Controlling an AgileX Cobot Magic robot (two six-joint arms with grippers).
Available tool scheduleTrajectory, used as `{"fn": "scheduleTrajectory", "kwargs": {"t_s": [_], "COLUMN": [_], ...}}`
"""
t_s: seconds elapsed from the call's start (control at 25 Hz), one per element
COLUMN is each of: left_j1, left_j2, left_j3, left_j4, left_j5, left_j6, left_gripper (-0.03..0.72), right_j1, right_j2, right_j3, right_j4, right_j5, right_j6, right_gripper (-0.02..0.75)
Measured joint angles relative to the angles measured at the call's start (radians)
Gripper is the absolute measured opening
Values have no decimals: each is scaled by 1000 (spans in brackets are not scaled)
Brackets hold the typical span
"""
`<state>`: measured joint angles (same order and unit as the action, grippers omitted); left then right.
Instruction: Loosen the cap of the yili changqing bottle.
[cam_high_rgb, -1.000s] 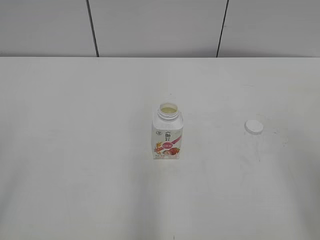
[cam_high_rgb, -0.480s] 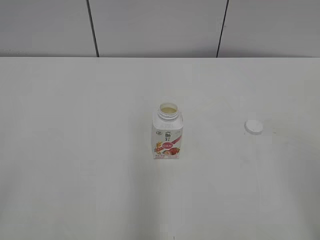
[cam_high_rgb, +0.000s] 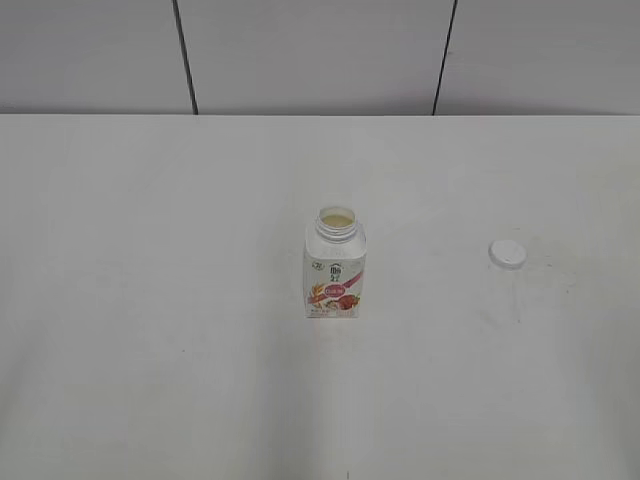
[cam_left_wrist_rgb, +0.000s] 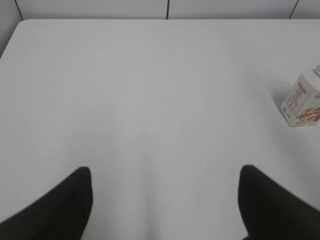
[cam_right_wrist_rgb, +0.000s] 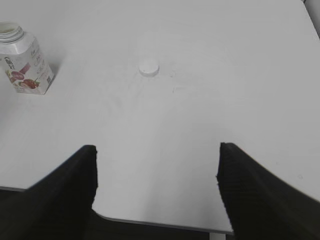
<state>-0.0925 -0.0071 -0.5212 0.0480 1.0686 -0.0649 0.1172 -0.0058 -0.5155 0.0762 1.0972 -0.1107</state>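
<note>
The yili changqing bottle (cam_high_rgb: 335, 267) stands upright in the middle of the white table, its neck open with pale liquid showing inside. It also shows at the right edge of the left wrist view (cam_left_wrist_rgb: 301, 100) and at the top left of the right wrist view (cam_right_wrist_rgb: 24, 59). The white cap (cam_high_rgb: 507, 253) lies flat on the table to the bottle's right, apart from it; it also shows in the right wrist view (cam_right_wrist_rgb: 149, 67). My left gripper (cam_left_wrist_rgb: 162, 175) is open and empty, far from the bottle. My right gripper (cam_right_wrist_rgb: 157, 150) is open and empty near the table's front edge. Neither gripper shows in the exterior view.
The white table (cam_high_rgb: 150, 300) ends at a grey panelled wall (cam_high_rgb: 320, 50) at the back. The table's front edge (cam_right_wrist_rgb: 165, 225) shows between my right fingers.
</note>
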Motion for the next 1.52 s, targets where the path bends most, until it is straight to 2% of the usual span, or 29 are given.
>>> {"fn": "scheduleTrajectory", "kwargs": {"t_s": [0.64,1.04,1.32,1.52], "left_j1": [0,2,64,71], "left_j2": [0,0,0,0], "left_j3": [3,3,3,3], "left_j4": [-79,-84,-82,-81], "left_j5": [-7,-8,-8,-8], "left_j6": [49,50,50,50], "left_gripper": [536,536,536,536], "right_j1": [0,0,0,0], "right_j2": [-2,-2,-2,-2], "right_j3": [0,1,1,1], "right_j4": [-17,-26,-26,-27], "right_j5": [0,-1,-1,-1], "right_j6": [23,25,25,25], "right_gripper": [587,587,587,587]}}
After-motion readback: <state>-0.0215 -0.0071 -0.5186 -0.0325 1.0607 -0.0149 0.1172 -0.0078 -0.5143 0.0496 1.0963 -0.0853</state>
